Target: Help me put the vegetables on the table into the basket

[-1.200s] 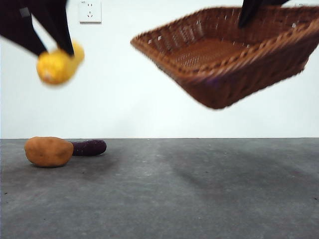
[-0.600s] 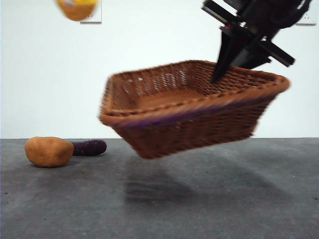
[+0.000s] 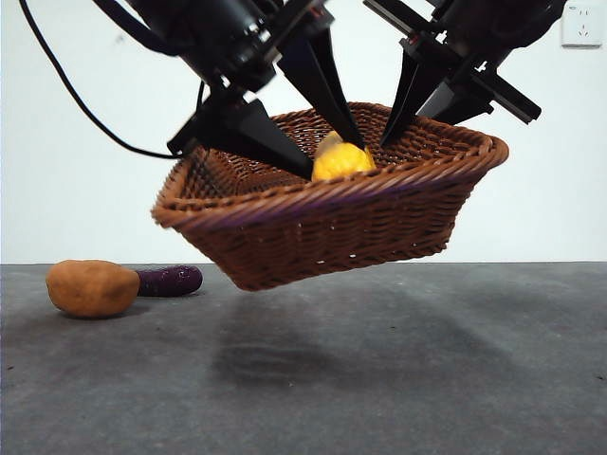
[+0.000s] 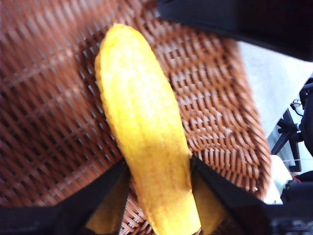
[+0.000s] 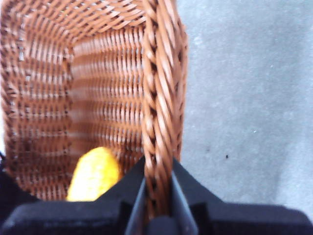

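My right gripper (image 3: 394, 128) (image 5: 157, 196) is shut on the braided rim of the wicker basket (image 3: 332, 223) (image 5: 93, 98) and holds it tilted in the air above the table (image 3: 379, 379). My left gripper (image 3: 327, 161) (image 4: 159, 196) is shut on the bumpy yellow vegetable (image 3: 341, 159) (image 4: 142, 132) and holds it inside the basket, just above the woven bottom (image 4: 54, 122). It also shows in the right wrist view (image 5: 93, 174). The orange-brown potato (image 3: 93, 288) and the purple eggplant (image 3: 171, 281) lie on the table at the far left.
A white wall stands behind the table, with a socket (image 3: 581, 24) at the top right. The basket casts a shadow (image 3: 275, 365) on the table under it. A black cable (image 3: 76, 104) hangs from the left arm.
The left gripper has swung right and down with the yellow vegetable, from outside the basket into it. The basket came down and left, then rose slightly and shifted further left.
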{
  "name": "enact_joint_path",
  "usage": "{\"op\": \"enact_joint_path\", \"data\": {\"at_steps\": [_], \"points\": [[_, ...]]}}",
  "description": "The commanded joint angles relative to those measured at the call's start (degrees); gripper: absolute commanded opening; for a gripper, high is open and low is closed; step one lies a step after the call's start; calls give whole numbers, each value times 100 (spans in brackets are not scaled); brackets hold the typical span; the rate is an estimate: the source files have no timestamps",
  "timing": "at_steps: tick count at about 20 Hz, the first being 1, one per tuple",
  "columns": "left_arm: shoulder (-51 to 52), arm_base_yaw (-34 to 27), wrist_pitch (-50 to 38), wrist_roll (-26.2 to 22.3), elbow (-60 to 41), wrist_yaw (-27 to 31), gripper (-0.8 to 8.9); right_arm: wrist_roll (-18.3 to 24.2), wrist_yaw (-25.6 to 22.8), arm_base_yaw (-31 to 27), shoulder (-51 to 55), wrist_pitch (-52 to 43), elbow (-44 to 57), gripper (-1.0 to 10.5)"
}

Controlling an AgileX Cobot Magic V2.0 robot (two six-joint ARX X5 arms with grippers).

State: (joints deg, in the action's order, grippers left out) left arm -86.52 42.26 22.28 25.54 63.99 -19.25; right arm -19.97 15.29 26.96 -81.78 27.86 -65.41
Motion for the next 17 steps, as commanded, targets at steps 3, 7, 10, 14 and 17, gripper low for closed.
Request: {"op": "enact_joint_path", "data": {"at_steps": [3,7,10,14,17], "points": [[-57,94,-31,149,-17,-72,318,-94,72,4,-20,-122,11,-10],[-57,92,168,116,-15,-179,503,-81,74,4,-20,-120,11,-10],[57,81,251,-153,-13,-212,503,-24,72,4,-20,-44,11,-10],[839,-197,643,-588,-13,-83,503,74,-83,-9,-20,-44,11,-10],[1670,-636,1045,-1043,-13,535,503,107,-33,-94,-17,-37,9,-10]]}}
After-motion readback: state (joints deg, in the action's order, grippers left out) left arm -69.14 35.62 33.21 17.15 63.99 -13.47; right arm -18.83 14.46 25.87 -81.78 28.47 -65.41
